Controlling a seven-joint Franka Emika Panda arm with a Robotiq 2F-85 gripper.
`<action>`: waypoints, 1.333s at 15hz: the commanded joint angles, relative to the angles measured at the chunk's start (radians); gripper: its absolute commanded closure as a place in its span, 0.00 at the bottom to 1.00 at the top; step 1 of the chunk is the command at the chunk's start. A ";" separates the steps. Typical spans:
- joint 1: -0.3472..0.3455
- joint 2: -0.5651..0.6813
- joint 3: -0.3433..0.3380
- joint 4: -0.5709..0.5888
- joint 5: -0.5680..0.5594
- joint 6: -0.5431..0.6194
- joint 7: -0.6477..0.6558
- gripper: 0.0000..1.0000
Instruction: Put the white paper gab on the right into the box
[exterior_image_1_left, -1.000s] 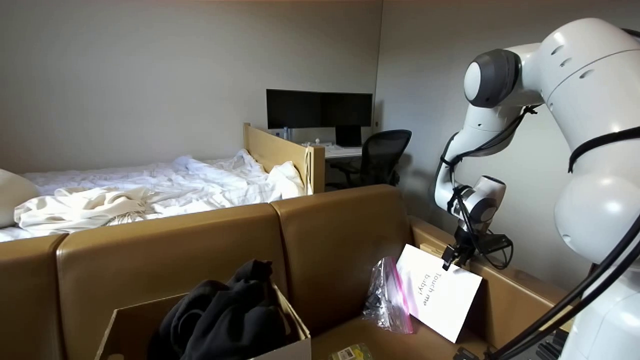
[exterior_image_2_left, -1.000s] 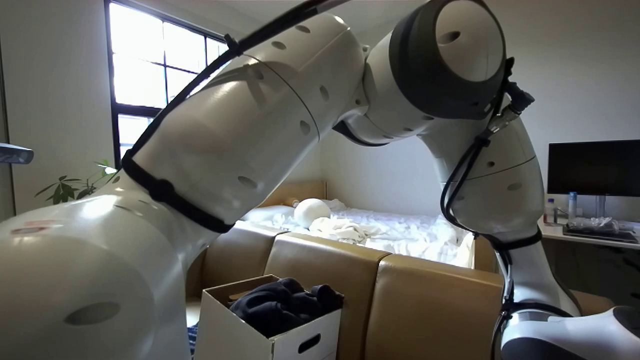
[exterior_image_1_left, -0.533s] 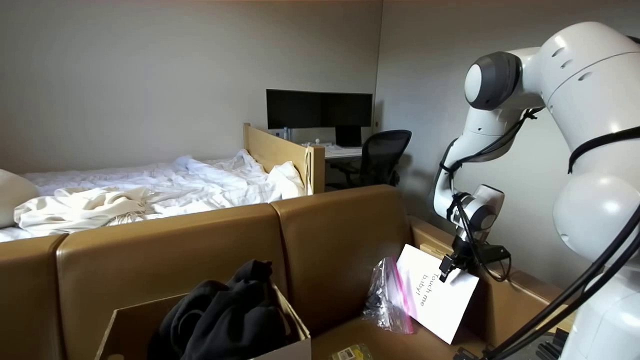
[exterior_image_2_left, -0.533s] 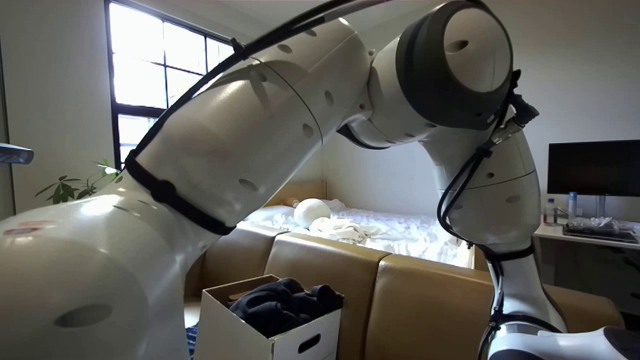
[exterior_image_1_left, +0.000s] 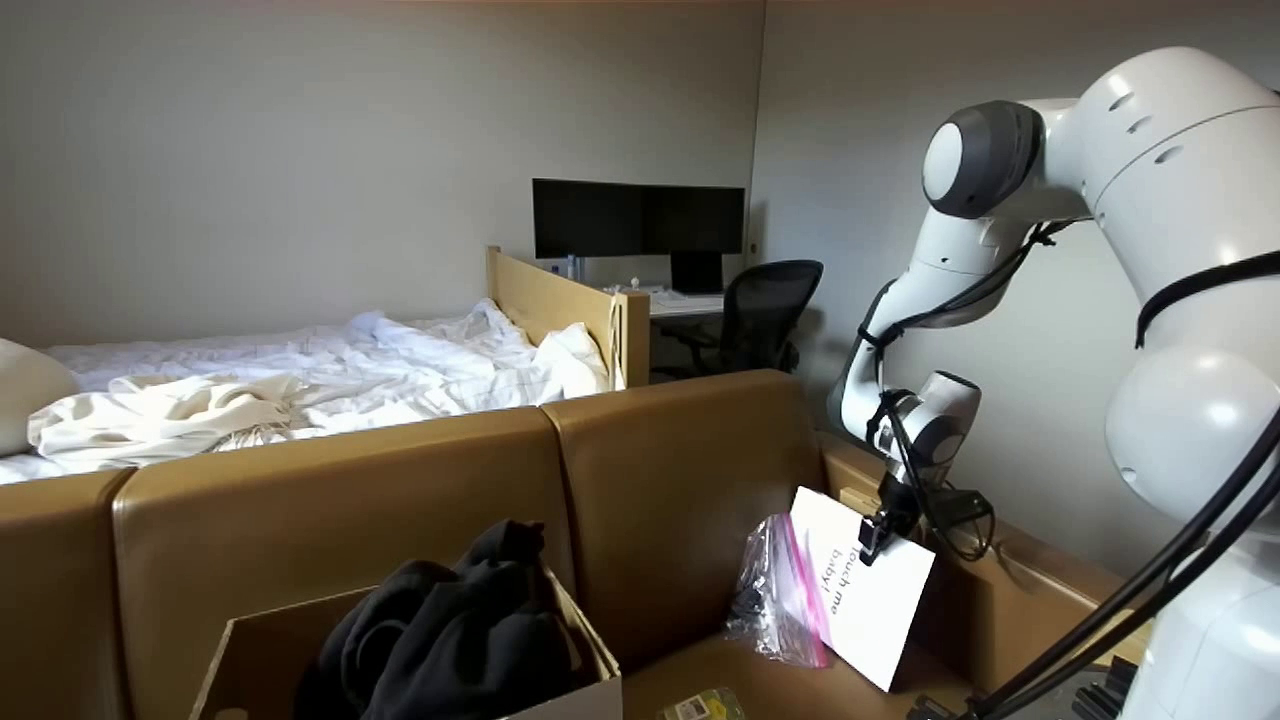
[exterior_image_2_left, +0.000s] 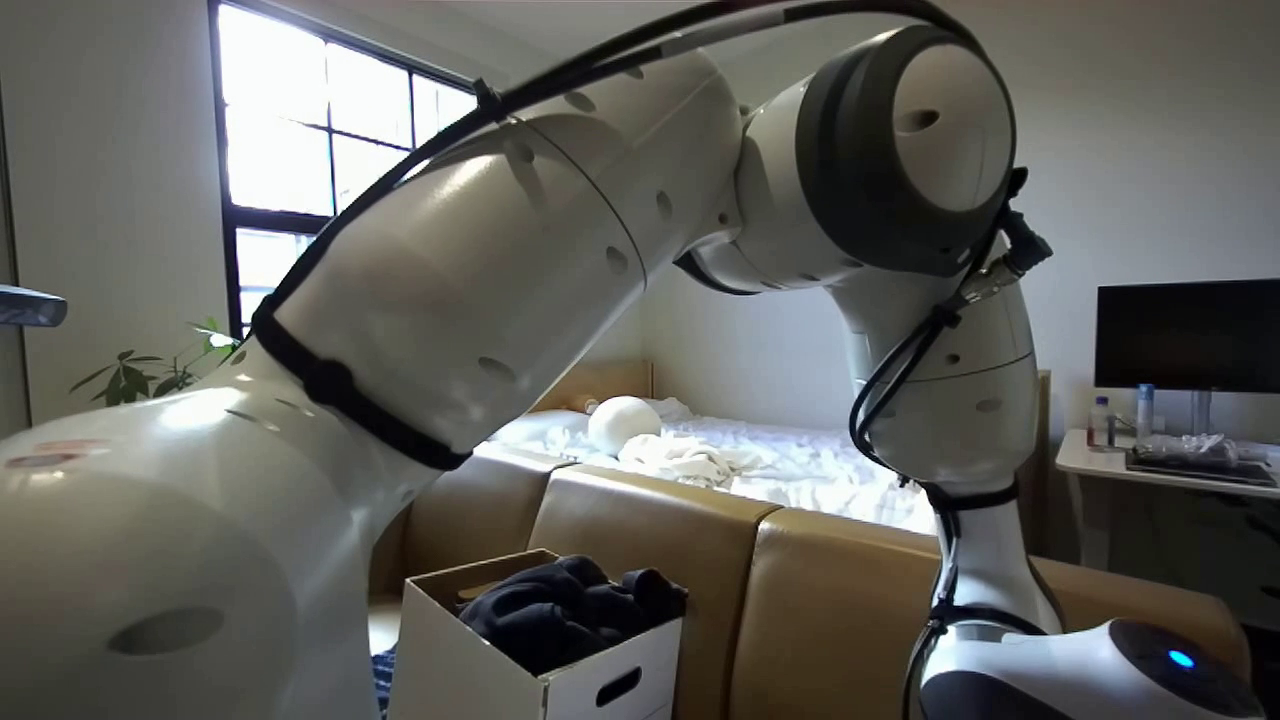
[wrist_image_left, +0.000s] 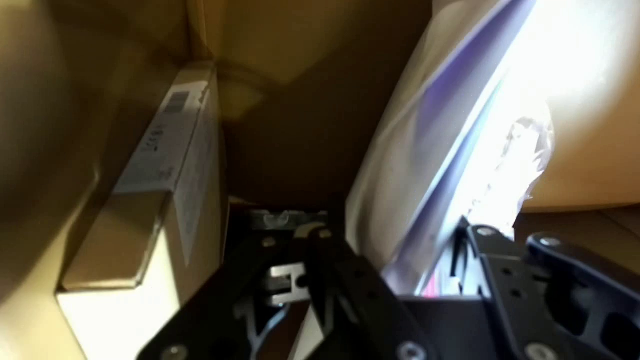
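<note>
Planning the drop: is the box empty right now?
No, a bunched dark cloth sits in the box, as both exterior views show.

White paper bag (black lettering); white box; dark cloth; brown sofa

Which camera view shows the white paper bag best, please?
Best is an exterior view: the bag shows most of its printed front. The wrist view gives its edges and side, partly overexposed. No further view shows it.
</note>
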 joint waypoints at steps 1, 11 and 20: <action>0.030 -0.045 0.047 -0.049 0.056 0.084 0.006 0.84; 0.174 -0.189 -0.045 -0.180 0.057 0.087 0.205 0.87; 0.539 -0.509 -0.504 -0.358 -0.330 0.061 0.533 0.87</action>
